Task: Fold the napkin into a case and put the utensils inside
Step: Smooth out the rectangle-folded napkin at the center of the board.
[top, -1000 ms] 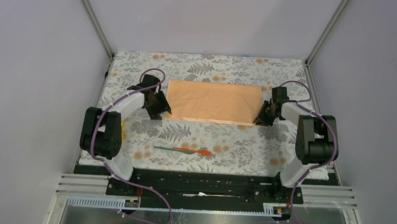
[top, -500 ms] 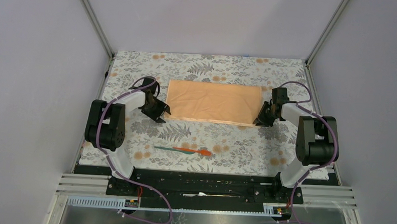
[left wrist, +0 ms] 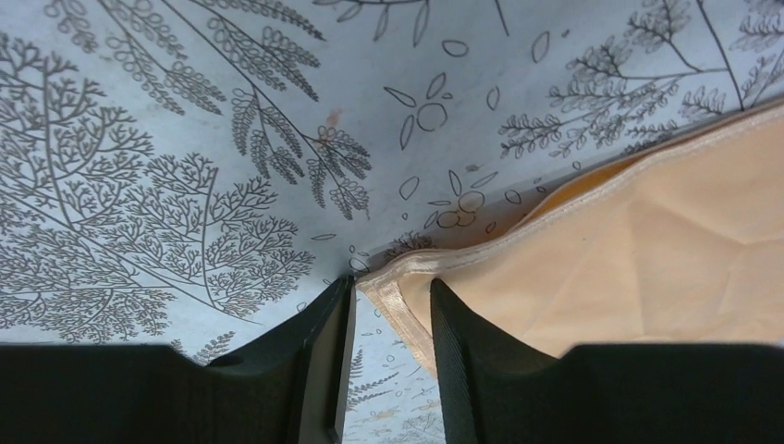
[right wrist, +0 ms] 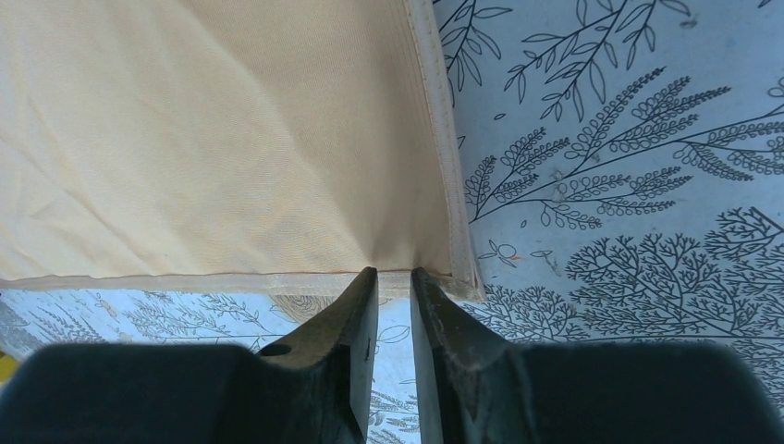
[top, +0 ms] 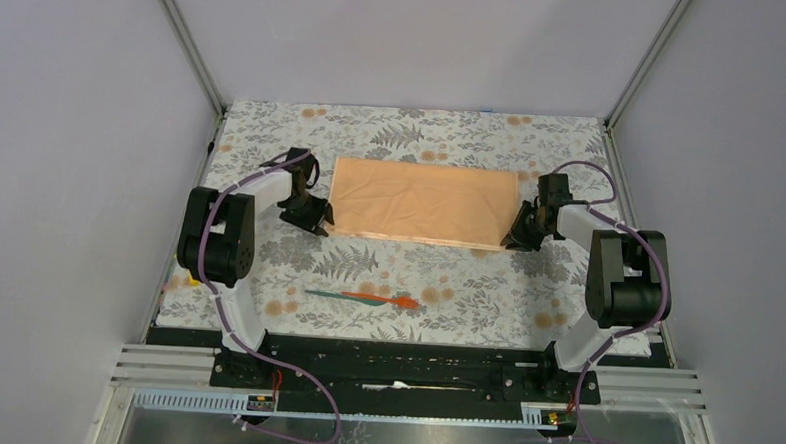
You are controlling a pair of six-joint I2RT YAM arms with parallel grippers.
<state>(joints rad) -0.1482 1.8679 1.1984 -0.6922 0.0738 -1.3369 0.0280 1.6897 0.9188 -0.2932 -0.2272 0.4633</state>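
The peach-orange napkin [top: 422,203] lies as a flat, wide rectangle with layered edges on the floral tablecloth. My left gripper [top: 314,219] is at its near-left corner. In the left wrist view the gripper [left wrist: 392,282] is open, its jaws straddling the hemmed corner of the napkin [left wrist: 647,240] with a gap on each side. My right gripper [top: 518,238] is at the near-right corner. In the right wrist view it [right wrist: 393,273] is slightly open over the hem of the napkin [right wrist: 213,139], and the cloth lies flat between the tips. The utensils [top: 361,298], one teal and one orange-red, lie together nearer the arm bases.
The grey floral tablecloth [top: 413,133] covers the table between plain walls, with metal frame posts at the back corners. A small yellow block [top: 192,281] peeks out by the left arm's elbow. The black base rail [top: 403,368] runs along the near edge.
The left arm's elbow has swung inward and its gripper has settled lower at the napkin's near-left corner, jaws narrowing. The right gripper and the napkin have stayed put.
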